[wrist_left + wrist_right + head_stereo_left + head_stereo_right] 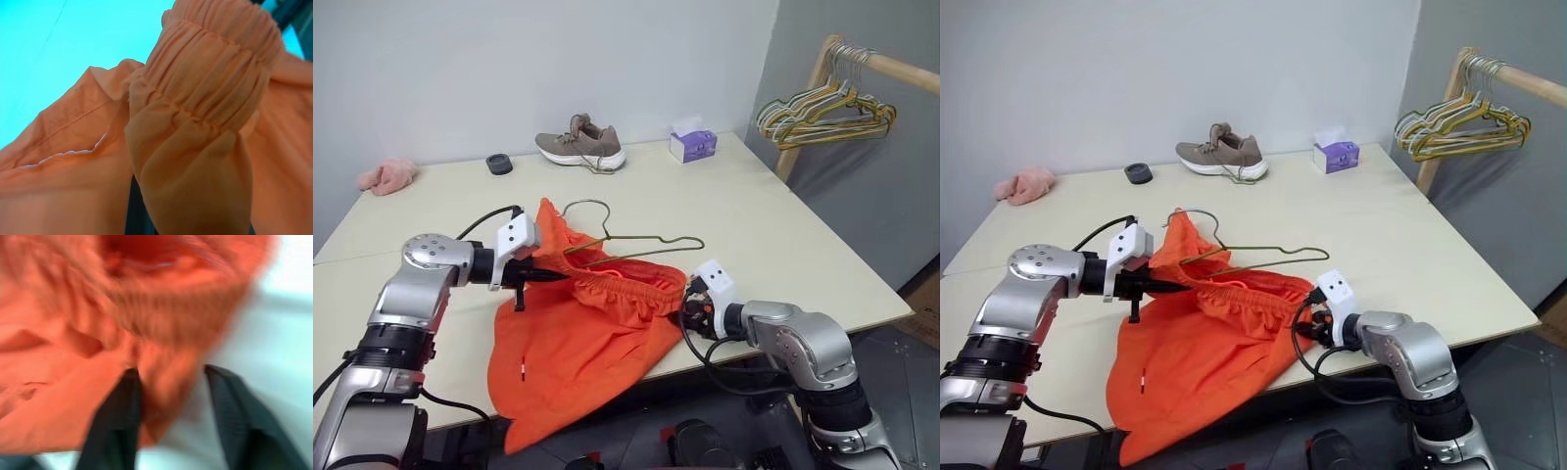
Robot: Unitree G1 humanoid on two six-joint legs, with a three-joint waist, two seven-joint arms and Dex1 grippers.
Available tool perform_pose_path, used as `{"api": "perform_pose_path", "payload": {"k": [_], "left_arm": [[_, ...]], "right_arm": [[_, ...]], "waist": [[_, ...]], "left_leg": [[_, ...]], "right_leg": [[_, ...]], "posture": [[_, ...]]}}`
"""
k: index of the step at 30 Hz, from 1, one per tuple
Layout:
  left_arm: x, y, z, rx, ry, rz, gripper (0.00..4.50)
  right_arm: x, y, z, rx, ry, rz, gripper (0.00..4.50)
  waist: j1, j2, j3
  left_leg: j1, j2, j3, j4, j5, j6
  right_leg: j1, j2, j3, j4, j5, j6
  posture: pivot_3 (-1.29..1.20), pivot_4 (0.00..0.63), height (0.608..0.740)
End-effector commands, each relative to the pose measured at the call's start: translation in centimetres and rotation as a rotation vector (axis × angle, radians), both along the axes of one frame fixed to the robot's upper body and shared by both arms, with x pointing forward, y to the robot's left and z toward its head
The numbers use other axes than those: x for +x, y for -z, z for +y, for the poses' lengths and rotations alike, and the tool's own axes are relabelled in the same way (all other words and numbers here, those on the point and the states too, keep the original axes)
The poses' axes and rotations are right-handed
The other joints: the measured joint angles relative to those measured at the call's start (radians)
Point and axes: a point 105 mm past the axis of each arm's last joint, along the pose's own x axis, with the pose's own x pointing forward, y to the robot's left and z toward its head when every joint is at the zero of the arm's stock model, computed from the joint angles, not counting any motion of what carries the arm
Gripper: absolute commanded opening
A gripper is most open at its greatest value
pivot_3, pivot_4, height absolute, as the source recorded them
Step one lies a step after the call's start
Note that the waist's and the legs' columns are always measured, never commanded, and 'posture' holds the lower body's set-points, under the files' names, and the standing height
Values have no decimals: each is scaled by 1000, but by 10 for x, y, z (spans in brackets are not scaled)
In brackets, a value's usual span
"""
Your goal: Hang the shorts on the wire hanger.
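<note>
The shorts (pixel 587 333) hang over the near edge of the table (pixel 783 235), and we fear the right gripper (pixel 689 305), half-open around the waistband, may miss it, while the left gripper (pixel 553 277), pinching the cloth, holds the waistband.
</note>
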Motion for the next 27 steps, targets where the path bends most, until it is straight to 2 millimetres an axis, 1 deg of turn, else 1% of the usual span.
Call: {"api": "perform_pose_path", "payload": {"k": [1,3,5,8,11,13,16,20,21,22,26,27], "left_arm": [[-6,-25,10,-27,-21,-34,0],[-16,-24,15,-19,-10,16,0],[-23,-23,21,-6,-9,56,0],[-25,-23,26,-3,-26,74,0],[-18,-25,31,-31,-84,65,0],[-14,-26,31,-52,-105,57,0],[-14,-22,27,-55,-100,59,0],[-16,-17,23,-45,-82,63,0],[-16,-17,22,-44,-79,62,0],[-16,-17,22,-43,-77,61,0],[-15,-18,20,-46,-70,56,0],[-15,-18,19,-47,-68,55,0]], "right_arm": [[16,-18,-16,4,50,-105,647],[20,-23,-25,-1,59,-125,45],[22,-28,-31,-5,62,-145,45],[23,-33,-33,3,60,-165,45],[18,-44,-25,27,-14,-209,45],[12,-51,-17,50,-86,-236,45],[7,-57,-10,74,-113,-238,637],[-5,-62,11,127,-170,-195,2044],[-6,-61,15,135,-176,-179,2319],[-7,-61,17,138,-178,-168,2711],[-2,-50,31,131,-145,-115,4099],[1,-46,33,125,-132,-100,4099]], "waist": [[1,0,0],[1,0,0],[1,1,1],[5,1,1],[11,1,1],[14,1,1],[16,1,1],[18,1,1],[18,1,1],[19,1,1],[21,1,1],[21,1,1]], "left_leg": [[0,0,0,0,0,0],[0,0,0,0,0,0],[0,0,1,0,0,0],[0,0,0,-1,0,0],[0,0,0,-1,0,0],[0,0,0,-1,0,0],[0,0,0,-1,0,0],[0,0,0,-2,0,0],[0,1,0,-2,0,0],[0,1,0,-2,0,0],[0,1,0,-2,0,0],[0,1,0,-2,0,0]], "right_leg": [[0,0,0,0,0,0],[0,0,0,0,0,0],[0,0,0,0,0,0],[0,0,0,0,0,-1],[0,0,-1,0,-1,-1],[0,0,0,0,-1,-1],[0,0,0,-1,-1,-1],[0,0,0,-2,-1,-1],[0,0,0,-2,-1,-1],[0,0,0,-2,-1,-1],[0,0,0,-2,-1,-1],[0,0,0,-2,-1,-1]], "posture": [[-262,0,740],[-260,0,740],[-258,0,740],[-258,0,740],[-257,0,740],[-258,0,740],[-258,0,740],[-259,0,740],[-259,0,740],[-259,0,740],[-260,0,740],[-260,0,740]]}}
